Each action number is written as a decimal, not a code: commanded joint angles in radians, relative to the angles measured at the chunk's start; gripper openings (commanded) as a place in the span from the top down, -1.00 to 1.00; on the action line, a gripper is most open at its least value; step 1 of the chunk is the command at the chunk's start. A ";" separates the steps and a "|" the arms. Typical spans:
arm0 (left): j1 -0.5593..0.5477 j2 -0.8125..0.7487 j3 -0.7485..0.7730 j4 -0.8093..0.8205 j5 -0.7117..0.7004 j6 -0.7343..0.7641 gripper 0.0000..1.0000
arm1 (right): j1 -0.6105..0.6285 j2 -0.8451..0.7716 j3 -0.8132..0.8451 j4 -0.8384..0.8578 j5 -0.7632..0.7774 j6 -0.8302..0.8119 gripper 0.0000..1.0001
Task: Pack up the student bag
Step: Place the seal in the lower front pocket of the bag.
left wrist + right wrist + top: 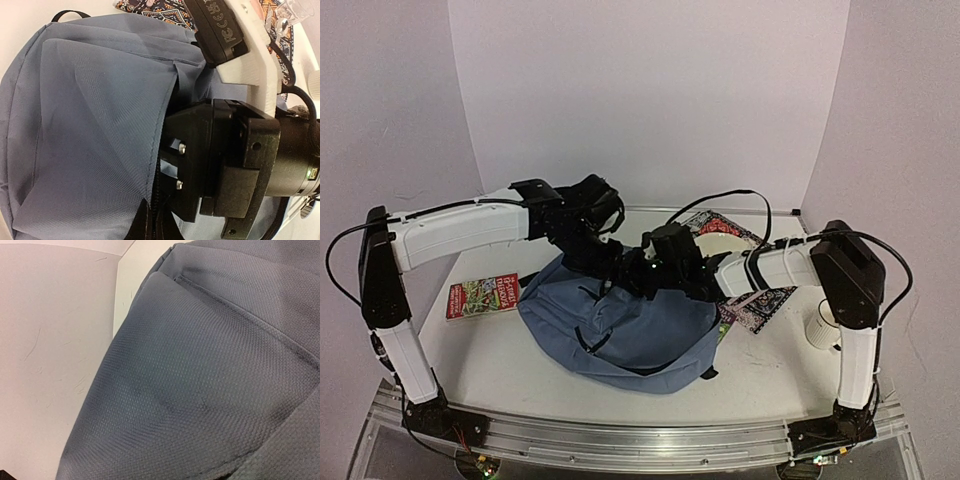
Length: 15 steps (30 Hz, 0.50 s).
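Note:
The student bag [620, 335], soft grey-blue with black zipper lines, lies in the middle of the table. It fills the left wrist view [90, 125] and the right wrist view [200, 365]. My left gripper [592, 258] is at the bag's top edge. Its dark fingertips [146, 226] are shut on the zipper edge of the opening. My right gripper [655, 272] is pushed into that opening. Its black body [210, 160] shows, but its fingers are hidden by the fabric.
A book with a red and green cover [482, 296] lies left of the bag. A patterned cloth [760, 305] and another flat item [720, 228] lie to the right under my right arm. A white cup [820, 325] stands at the far right.

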 commanded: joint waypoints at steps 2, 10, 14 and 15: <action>-0.016 -0.067 -0.002 0.044 -0.008 -0.012 1.00 | -0.005 -0.047 0.032 -0.002 -0.010 -0.079 0.15; -0.015 -0.075 -0.012 0.057 -0.065 -0.008 0.88 | -0.005 -0.164 -0.030 -0.109 0.011 -0.206 0.07; -0.013 -0.093 -0.018 0.060 -0.089 -0.010 0.61 | -0.004 -0.222 -0.055 -0.193 0.019 -0.309 0.06; -0.013 -0.101 -0.021 0.060 -0.096 -0.010 0.52 | -0.005 -0.240 -0.060 -0.221 0.024 -0.339 0.05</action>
